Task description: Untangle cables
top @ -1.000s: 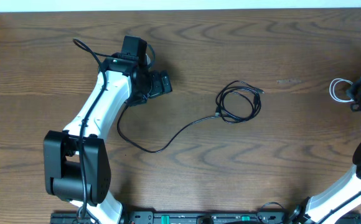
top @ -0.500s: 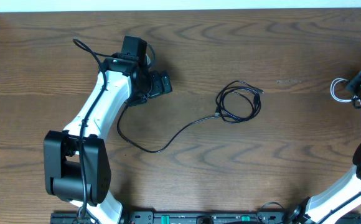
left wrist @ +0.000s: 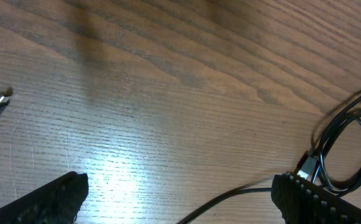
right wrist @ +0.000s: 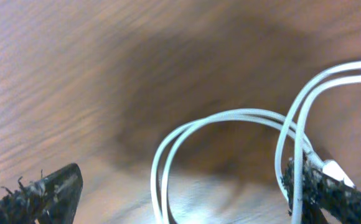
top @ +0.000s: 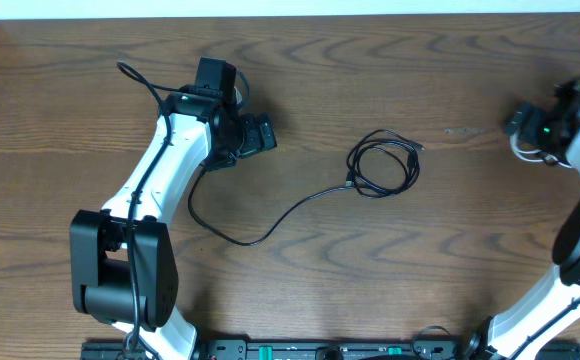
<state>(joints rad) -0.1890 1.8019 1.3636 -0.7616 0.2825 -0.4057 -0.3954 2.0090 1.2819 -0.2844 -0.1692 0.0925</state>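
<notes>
A wooden table (top: 450, 60) carried two robot arms and two thin cables. The left claw (top: 262, 135) sat toward the far edge, left of the middle, its fingers spread wide and grasping nothing. A black cable (top: 382, 162) lay coiled near the table's middle, its tail curving toward the left arm. At the right edge, the right claw (right wrist: 183, 194) hung released over a looped white cable (right wrist: 230, 118).

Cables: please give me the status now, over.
Left gripper open, empty. Right gripper open, white cable loops between its fingers. Black cable apart at mid-table, coiled, tail loose. No obstacle seen.
</notes>
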